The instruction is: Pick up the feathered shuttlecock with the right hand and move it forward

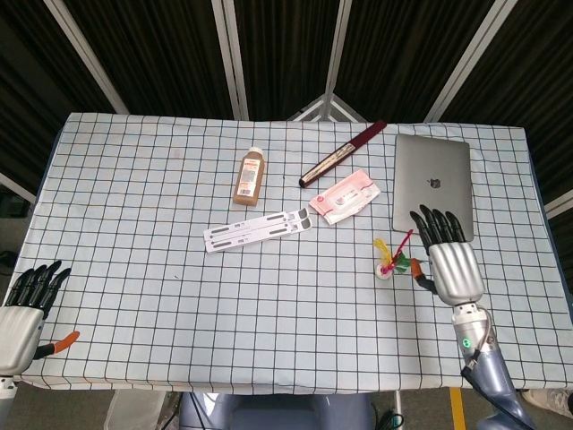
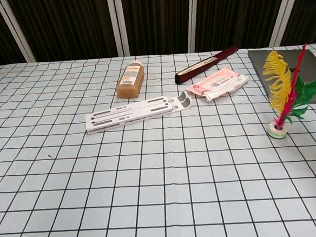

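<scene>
Shuttlecock (image 1: 390,260) stands upright on its base, right of centre in the head view, just below the laptop's (image 1: 433,184) lower left corner; in the chest view it sits at the right edge, feathers up, base flat on the cloth. Your right hand (image 1: 450,260) is just right of it, fingers stretched over the laptop's lower edge, holding nothing; I see a gap between hand and feathers, so I judge it released. Standing on the base looks like a deliberate set-down, not a drop: the weighted base holds it up without support. Whether that spot counts as far enough forward is your call. Left hand (image 1: 25,309) is parked at lower left, fingers apart, nothing in it, well clear of the work. No open containers here: only a capped bottle (image 1: 251,176) upper centre lying flat, contents amber, and a sealed wipes pack (image 1: 346,196) beside the white stand (image 1: 260,228).
</scene>
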Controlling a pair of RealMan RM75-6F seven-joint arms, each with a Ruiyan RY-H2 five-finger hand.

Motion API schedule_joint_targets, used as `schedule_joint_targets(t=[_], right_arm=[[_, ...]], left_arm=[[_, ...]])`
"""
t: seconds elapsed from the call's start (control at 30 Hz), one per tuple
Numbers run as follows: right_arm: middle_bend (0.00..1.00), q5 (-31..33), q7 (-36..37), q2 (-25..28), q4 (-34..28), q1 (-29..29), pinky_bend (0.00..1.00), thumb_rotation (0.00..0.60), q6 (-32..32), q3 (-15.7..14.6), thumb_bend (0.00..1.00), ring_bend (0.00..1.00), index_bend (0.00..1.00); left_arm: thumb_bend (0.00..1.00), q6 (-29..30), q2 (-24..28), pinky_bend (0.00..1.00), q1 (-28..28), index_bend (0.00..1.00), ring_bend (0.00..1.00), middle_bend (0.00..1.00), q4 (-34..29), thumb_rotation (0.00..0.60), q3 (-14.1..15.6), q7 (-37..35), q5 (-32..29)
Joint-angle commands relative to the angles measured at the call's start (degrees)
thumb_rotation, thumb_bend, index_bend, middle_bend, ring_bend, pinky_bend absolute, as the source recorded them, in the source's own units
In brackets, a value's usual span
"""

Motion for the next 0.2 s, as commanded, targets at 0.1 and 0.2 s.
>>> schedule_joint_targets(t=[0.1,0.2], right_arm=[[0.0,-12.6,3.6,7.5,0.2,-8.8,0.0,0.6,8.2,-10.3,0.41,0.0,0.0],[0.0,-17.5,5.1,9.0,3.5,-12.9,0.0,0.6,12.6,-14.6,0.4,0.0,0.0]], left_arm=[[0.0,0.1,-0.1,0.0,0.1,0.0,0.0,0.0,0.3,0.6,-0.1,0.3,-0.1],[0.0,0.0,-0.1,0.0,0.1,0.0,0.0,0.0,0.3,0.6,0.0,0.4,0.0]])
